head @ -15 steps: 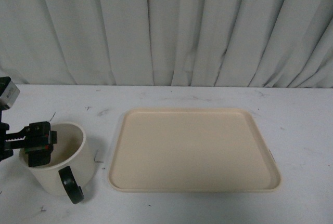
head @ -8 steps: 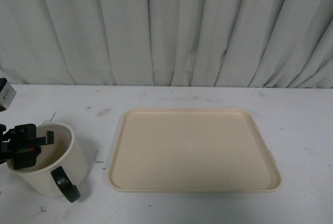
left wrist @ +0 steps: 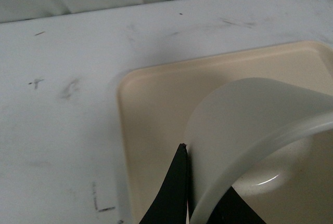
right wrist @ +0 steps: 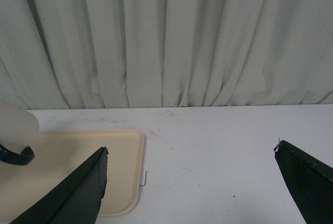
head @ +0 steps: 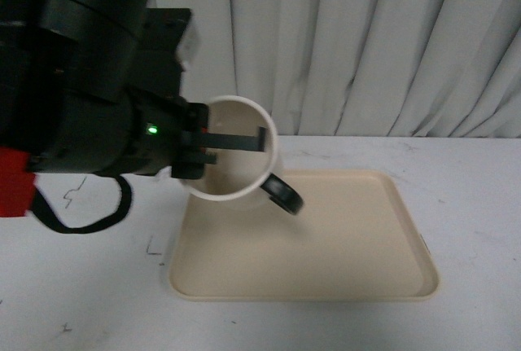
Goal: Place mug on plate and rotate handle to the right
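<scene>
Left hand (left wrist: 203,206) holds the cream-white round mug (head: 236,173) in the air over the large beige rectangular plate (head: 326,245).
The mug is tipped with its mouth toward the front camera, above the plate's far left part. Its wall is pinched, with one finger inside, and its glossy black loop handle (head: 283,193) points near-right. Only the right wrist view shows the right hand (right wrist: 192,182), spread wide over the white desk (right wrist: 218,146).

Mug (head: 236,151): formerly upright on the desk (head: 98,286), left of the plate (head: 342,245); now raised, tipped mouth-forward over the plate's left part. Handle (head: 283,194): now pointing lower right. Left arm: moved from the front view's left edge to fill its upper left.
</scene>
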